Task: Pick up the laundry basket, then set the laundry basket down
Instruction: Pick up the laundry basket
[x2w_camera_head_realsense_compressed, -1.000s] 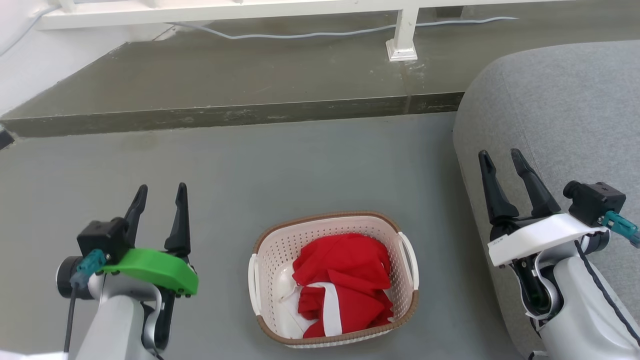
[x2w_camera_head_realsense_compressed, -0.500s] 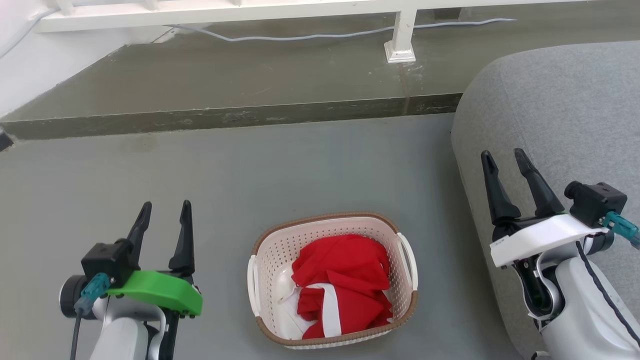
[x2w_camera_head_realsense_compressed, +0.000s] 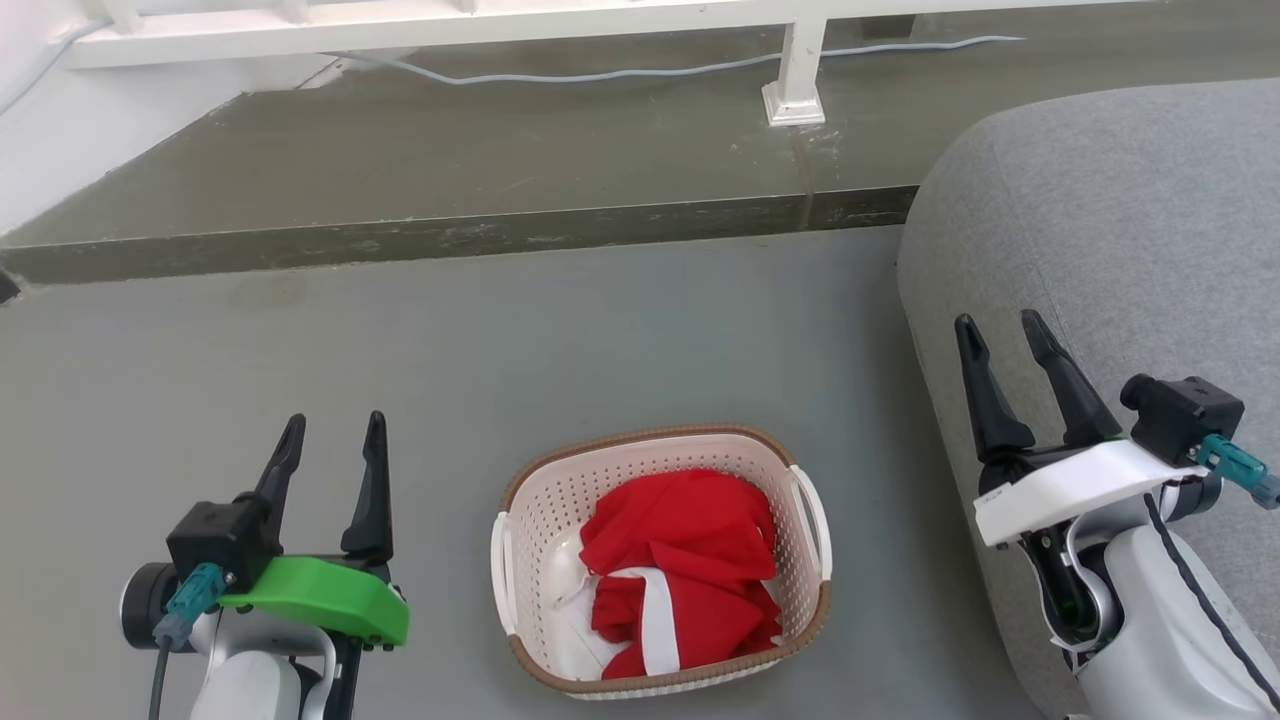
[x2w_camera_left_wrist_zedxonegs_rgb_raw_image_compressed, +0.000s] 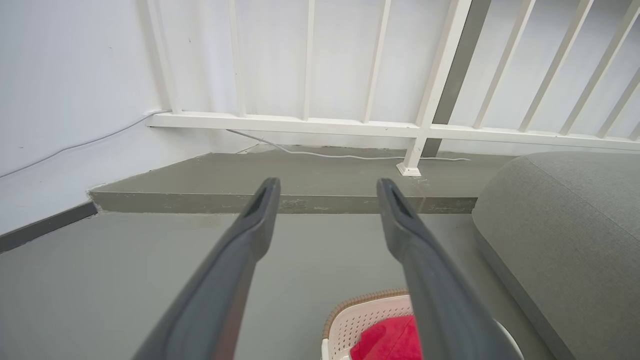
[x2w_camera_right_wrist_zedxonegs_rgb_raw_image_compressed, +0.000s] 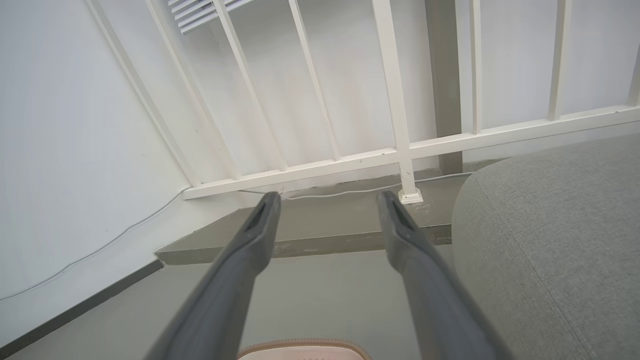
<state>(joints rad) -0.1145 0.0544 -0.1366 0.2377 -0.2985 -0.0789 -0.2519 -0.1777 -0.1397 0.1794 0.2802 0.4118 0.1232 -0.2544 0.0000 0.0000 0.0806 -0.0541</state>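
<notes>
The laundry basket (x2w_camera_head_realsense_compressed: 530, 500) stands on the grey floor between my arms, cream-white and perforated, with a brown rim and white loop handles on both sides. Red and white cloth (x2w_camera_head_realsense_compressed: 690, 560) lies inside it. My left gripper (x2w_camera_head_realsense_compressed: 335, 435) is open to the basket's left, apart from it, fingers pointing away from me. My right gripper (x2w_camera_head_realsense_compressed: 1000, 335) is open to the basket's right, over the edge of a grey cushion. In the left wrist view the basket (x2w_camera_left_wrist_zedxonegs_rgb_raw_image_compressed: 360, 315) peeks in at the bottom between the open fingers (x2w_camera_left_wrist_zedxonegs_rgb_raw_image_compressed: 235, 260). Its brown rim (x2w_camera_right_wrist_zedxonegs_rgb_raw_image_compressed: 305, 346) shows at the bottom of the right wrist view.
A large grey cushion (x2w_camera_head_realsense_compressed: 1120, 220) rises close on the right of the basket. Beyond the basket a raised concrete step (x2w_camera_head_realsense_compressed: 450, 235) crosses the floor, with a white railing post (x2w_camera_head_realsense_compressed: 795, 70) and a pale cable (x2w_camera_head_realsense_compressed: 620, 70) on it. A white wall (x2w_camera_left_wrist_zedxonegs_rgb_raw_image_compressed: 65, 100) stands at the left.
My left gripper has drawn back toward me, lower in the head view. The right gripper has barely moved. The basket stays put on the floor; the camera has shifted a little.
</notes>
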